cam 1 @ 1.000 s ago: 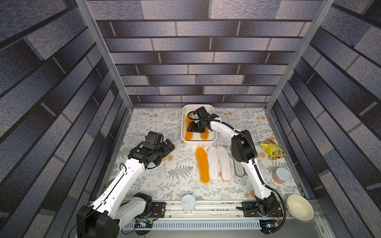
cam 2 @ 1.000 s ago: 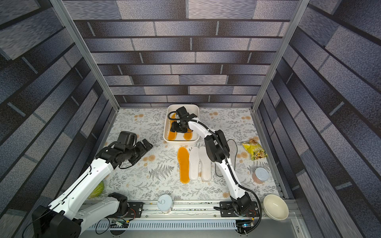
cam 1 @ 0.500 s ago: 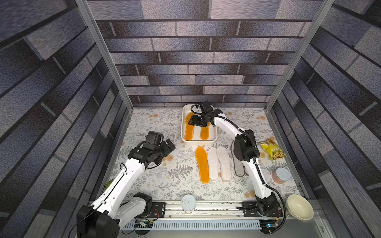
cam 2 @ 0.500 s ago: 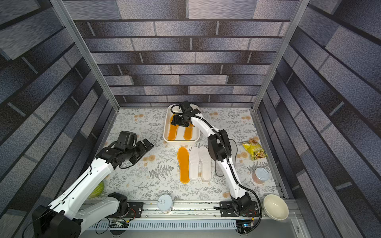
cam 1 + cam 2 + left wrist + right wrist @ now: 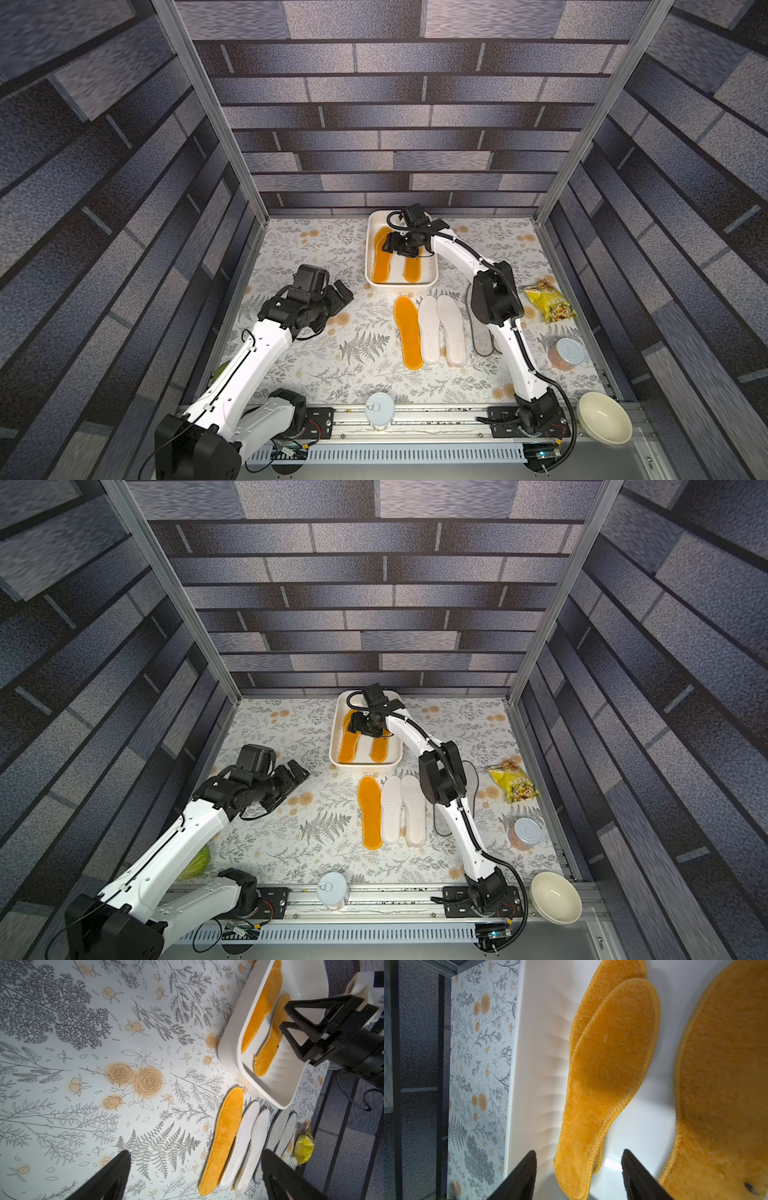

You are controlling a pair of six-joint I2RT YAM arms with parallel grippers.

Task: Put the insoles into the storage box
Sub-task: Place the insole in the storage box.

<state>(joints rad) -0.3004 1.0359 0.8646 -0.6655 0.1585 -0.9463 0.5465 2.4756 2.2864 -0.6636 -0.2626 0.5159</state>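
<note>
Three orange insoles in the box: a stacked pair (image 5: pixel 608 1068), slightly offset, lay beside a third orange insole (image 5: pixel 720 1084) on the floor of the storage box (image 5: pixel 401 287), at the far middle of the desk (image 5: pixel 324 249).
Five insoles on the desk: one orange insole (image 5: pixel 408 332), two white foam insoles (image 5: pixel 429 328) and two grey felt insoles (image 5: pixel 276 1132) lay in a row, edge to edge, just in front of the box.
Right pincer (image 5: pixel 579 1151): it hung over the box's inside, above the heel of the stacked pair, jaws moderately parted and gripping nothing.
Left pincer (image 5: pixel 195 1153): it was spread wide and empty above bare desk, well apart from the row.
Risk, lifting out: I judged the plush pile might catch a finger and drag the top insole askew.
Risk, next pick: the row lay so close that pinching one thin edge might shift its neighbour. My right forearm hung over the grey pair and might brush them.
Risk, fit: the box looked barely longer than an insole, so a crooked drop might leave a toe on the rim.
Materials: the orange was fuzzy fleece with stitched edges, the white was dimpled foam, and the grey was flat felt with dark binding. The box was glossy plastic with rounded corners and a ribbed floor.
</note>
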